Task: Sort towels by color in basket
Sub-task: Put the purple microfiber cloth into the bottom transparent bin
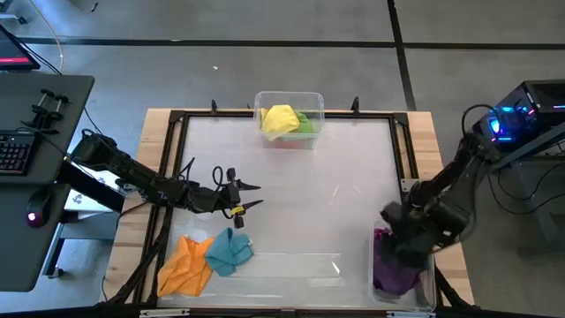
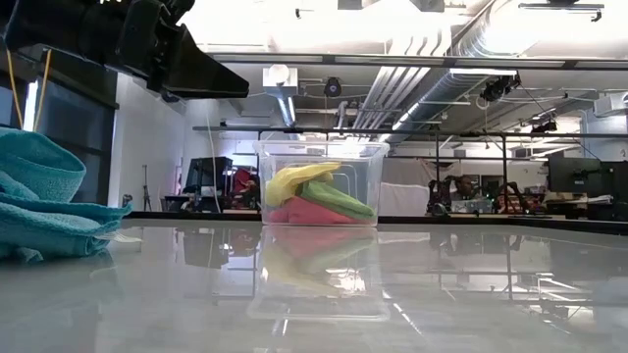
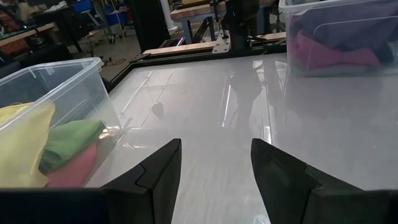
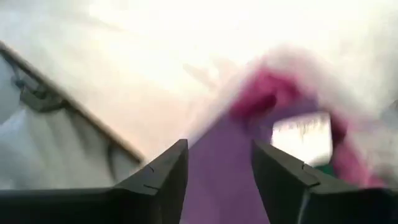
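Observation:
The orange towel and the teal towel lie crumpled side by side on the table near its near-left corner. My left gripper hovers open just beyond them, above the table and pointing toward its right side. A clear bin at the far edge holds the yellow towel, light green towel and pink towel. My right gripper is open over a second bin holding the purple towel and magenta towel. A bit of dark green towel shows there too.
The second clear bin stands at the table's near-right corner, under my right arm. A black frame borders the tabletop. Bare tabletop stretches between the two bins. A desk with a keyboard stands off the table's left side.

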